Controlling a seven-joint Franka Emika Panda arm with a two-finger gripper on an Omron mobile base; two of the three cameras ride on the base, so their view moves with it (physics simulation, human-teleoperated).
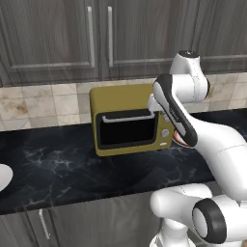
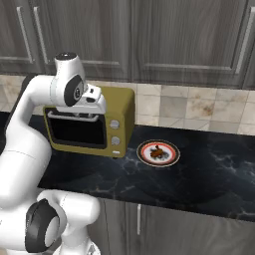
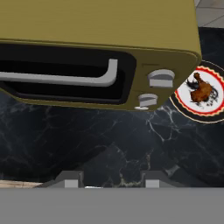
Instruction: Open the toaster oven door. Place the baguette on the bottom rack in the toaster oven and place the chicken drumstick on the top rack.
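At the far left of the bench (image 1: 58, 164), in the left base view, a pale rounded thing (image 1: 4, 177) is cut off by the frame edge; what it is cannot be told. Next comes the oven (image 1: 129, 119), standing on the dark marbled bench against the tiled wall, its door (image 1: 126, 130) shut. The silvery handle (image 1: 128, 117) runs along the door's upper edge, so the door most likely hinges at the bottom and swings down. It looks stiff and hard; the bar is the obvious place to take hold, near its middle, pulling outward and down. A smooth metal bar may slip in a loose grip.

The gripper (image 3: 109, 180) hangs in front of the oven near its upper right corner, above the bench and apart from the handle. Its tips stand wide open, with a broad gap between them and nothing held. In the base views the arm's own links cover the fingers.

Right of the oven's two knobs (image 3: 161, 78) sits a red-rimmed plate (image 2: 158, 153) carrying the drumstick (image 2: 157, 152), just beside the oven. It looks small, light, irregular and possibly greasy; gripping across its thick end seems safest.

The baguette cannot be made out with certainty: something dark lies beside the drumstick on the plate, too small to tell. The two racks are hidden behind the dark glass. In the left base view the arm covers most of the plate.
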